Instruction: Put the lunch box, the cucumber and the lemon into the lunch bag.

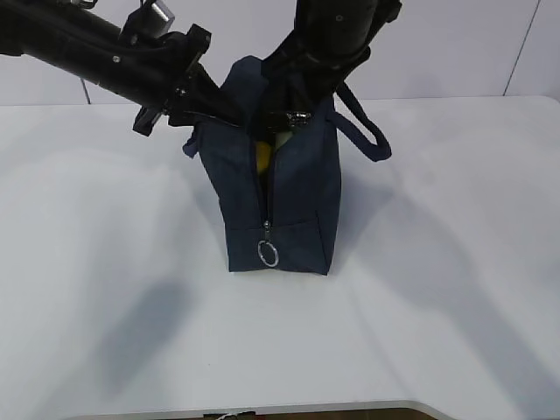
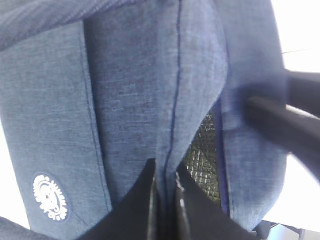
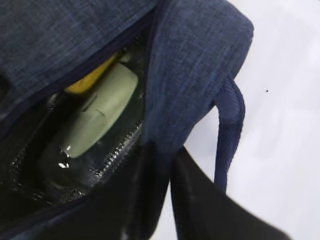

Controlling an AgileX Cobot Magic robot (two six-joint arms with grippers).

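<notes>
The navy lunch bag (image 1: pixel 289 210) stands upright on the table, its top gaping and its zipper ring (image 1: pixel 268 253) hanging low on the front. Inside lie the lunch box (image 3: pixel 102 117), pale green lid up, and the yellow lemon (image 3: pixel 90 77) behind it. The lemon (image 1: pixel 262 156) also shows through the slit. No cucumber shows in any view. My left gripper (image 2: pixel 165 172) is shut on the bag's left rim, with foil lining (image 2: pixel 202 150) beside it. My right gripper (image 3: pixel 170 150) is at the right rim, its fingers parted slightly with the bag's fabric between them.
The white table (image 1: pixel 105 262) spreads around the bag on all sides. One loop handle (image 1: pixel 367 131) hangs off the bag's right side, close to my right gripper. A wall rises behind the table's far edge.
</notes>
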